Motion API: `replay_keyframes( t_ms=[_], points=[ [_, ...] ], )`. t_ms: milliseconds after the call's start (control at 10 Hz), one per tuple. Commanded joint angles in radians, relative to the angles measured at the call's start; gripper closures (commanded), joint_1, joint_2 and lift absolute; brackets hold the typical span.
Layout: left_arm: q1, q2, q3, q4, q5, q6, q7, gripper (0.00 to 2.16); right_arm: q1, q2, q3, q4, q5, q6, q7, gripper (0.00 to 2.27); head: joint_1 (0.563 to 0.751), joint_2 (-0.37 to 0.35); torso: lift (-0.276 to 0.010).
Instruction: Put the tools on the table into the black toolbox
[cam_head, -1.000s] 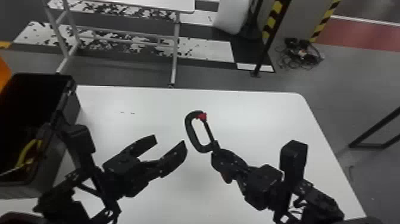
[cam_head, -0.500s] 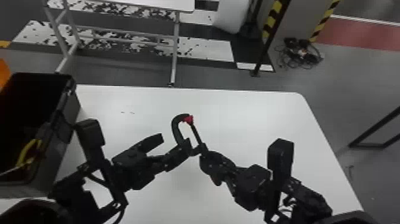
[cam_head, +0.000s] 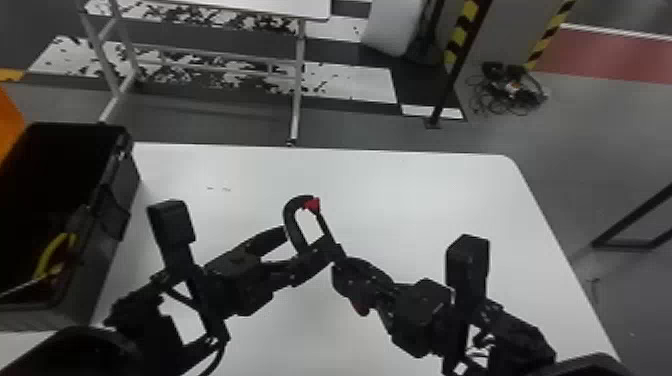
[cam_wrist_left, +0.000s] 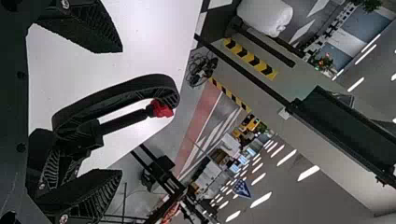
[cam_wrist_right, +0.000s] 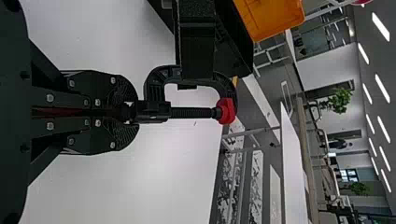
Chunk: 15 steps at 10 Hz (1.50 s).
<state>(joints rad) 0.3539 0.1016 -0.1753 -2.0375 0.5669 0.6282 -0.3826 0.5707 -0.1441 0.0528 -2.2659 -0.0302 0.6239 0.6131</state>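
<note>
The right claw is clenched on one end of a black clamp, and this clamp is held above the white tabletop. In the right wrist view, the two fingers close together around this end, and the screw of the clamp goes straight out ahead of the right claw. Its red tip is at the end far from that claw.

The left claw is released, with its fingers wide apart, and it is facing the right claw at a near place. The left wrist view shows the clamp in the space between these fingers (if one of them is already touching it, I cannot tell).

The black toolbox stands on the tabletop, to the left of the left claw and well apart from it. It is open, and inside it there is a yellow curved thing, on the side of the box toward the robot. An orange panel rises at the far left of the toolbox, from the left claw's side. On the floor, beyond the right claw and more to its right, lies a heap of cables.
</note>
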Motion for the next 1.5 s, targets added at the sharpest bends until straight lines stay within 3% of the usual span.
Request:
replay_keyframes(
  t_ms=[0, 600, 700, 900, 1100, 1300, 1400],
  points=[
    [-0.009, -0.006, -0.009, 0.003, 0.002, 0.003, -0.001, 0.08, -0.005, 0.000, 0.012, 0.002, 0.003, -0.002, -0.001, 2.25, 0.695, -0.148, -0.075],
    [-0.041, -0.010, -0.010, 0.031, 0.080, 0.043, -0.027, 0.21, -0.020, 0.000, 0.033, 0.017, 0.006, 0.007, 0.000, 2.25, 0.695, -0.155, -0.075],
    [-0.050, -0.010, -0.013, 0.033, 0.079, 0.055, -0.044, 0.51, -0.020, 0.000, 0.035, 0.017, 0.006, 0.007, 0.000, 2.25, 0.695, -0.156, -0.075],
    [-0.064, -0.006, -0.016, 0.034, 0.068, 0.098, -0.064, 1.70, -0.020, 0.000, 0.035, 0.017, 0.004, 0.007, 0.000, 2.25, 0.695, -0.167, -0.075],
    [-0.069, -0.005, -0.016, 0.028, 0.050, 0.144, -0.079, 2.13, -0.020, 0.000, 0.035, 0.017, 0.004, 0.007, 0.000, 2.25, 0.695, -0.175, -0.075],
    [-0.070, -0.005, -0.013, 0.028, 0.050, 0.147, -0.079, 2.13, -0.014, 0.001, 0.036, 0.016, -0.001, 0.004, 0.000, 2.24, 0.695, -0.180, -0.075],
    [-0.070, -0.003, -0.012, 0.025, 0.050, 0.147, -0.079, 2.13, -0.009, 0.001, 0.038, 0.014, -0.005, 0.001, -0.003, 1.95, 0.695, -0.179, -0.075]
  ],
)
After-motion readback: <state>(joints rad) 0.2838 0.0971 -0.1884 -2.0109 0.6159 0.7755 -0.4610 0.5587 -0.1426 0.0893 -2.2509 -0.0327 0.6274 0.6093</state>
